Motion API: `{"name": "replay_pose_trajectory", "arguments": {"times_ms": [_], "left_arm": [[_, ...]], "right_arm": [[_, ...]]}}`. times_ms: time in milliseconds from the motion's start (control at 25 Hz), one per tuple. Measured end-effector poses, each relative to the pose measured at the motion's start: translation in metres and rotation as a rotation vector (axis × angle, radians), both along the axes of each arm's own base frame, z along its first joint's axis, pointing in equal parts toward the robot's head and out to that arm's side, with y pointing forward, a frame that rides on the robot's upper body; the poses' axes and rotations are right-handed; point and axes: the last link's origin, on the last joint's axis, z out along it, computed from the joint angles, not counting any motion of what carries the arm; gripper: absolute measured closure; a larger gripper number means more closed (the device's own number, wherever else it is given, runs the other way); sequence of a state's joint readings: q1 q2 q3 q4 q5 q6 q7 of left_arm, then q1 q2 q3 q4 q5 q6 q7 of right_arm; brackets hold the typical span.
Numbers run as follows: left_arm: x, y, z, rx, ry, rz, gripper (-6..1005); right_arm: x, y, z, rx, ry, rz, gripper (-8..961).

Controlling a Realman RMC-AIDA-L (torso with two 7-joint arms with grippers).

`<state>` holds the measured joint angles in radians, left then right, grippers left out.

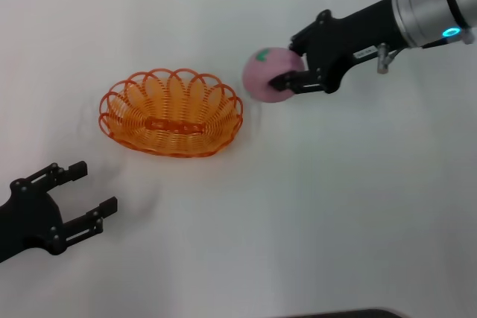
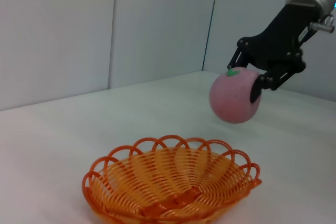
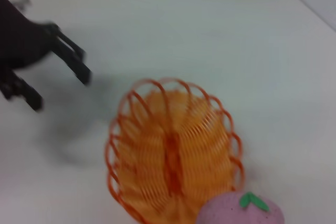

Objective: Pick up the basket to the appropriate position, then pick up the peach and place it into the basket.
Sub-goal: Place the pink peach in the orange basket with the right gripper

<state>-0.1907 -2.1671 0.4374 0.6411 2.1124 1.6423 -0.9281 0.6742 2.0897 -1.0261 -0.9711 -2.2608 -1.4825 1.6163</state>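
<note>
The orange wire basket (image 1: 171,112) rests on the white table, empty inside; it also shows in the left wrist view (image 2: 170,182) and the right wrist view (image 3: 170,153). The pink peach (image 1: 268,74) with its green leaf mark hangs in the air just right of the basket rim, held by my right gripper (image 1: 293,70), which is shut on it. From the left wrist the peach (image 2: 234,97) is seen above and beyond the basket. My left gripper (image 1: 91,195) sits open near the front left of the table, away from the basket.
Around the basket lies a bare white tabletop (image 1: 313,206). Grey wall panels (image 2: 105,30) stand behind the table in the left wrist view.
</note>
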Motion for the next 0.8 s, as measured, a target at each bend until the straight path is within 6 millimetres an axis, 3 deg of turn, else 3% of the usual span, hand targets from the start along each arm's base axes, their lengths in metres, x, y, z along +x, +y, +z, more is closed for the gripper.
{"name": "replay_pose_trajectory", "arguments": {"times_ms": [480, 800], "left_arm": [[0.004, 0.006, 0.001, -0.002, -0.009, -0.009, 231], [0.005, 0.008, 0.005, 0.021, -0.019, -0.011, 231]], "right_arm": [[-0.02, -0.001, -0.017, -0.03, 0.173, 0.041, 599], [-0.018, 0.0, -0.039, -0.051, 0.155, 0.033, 600]]}}
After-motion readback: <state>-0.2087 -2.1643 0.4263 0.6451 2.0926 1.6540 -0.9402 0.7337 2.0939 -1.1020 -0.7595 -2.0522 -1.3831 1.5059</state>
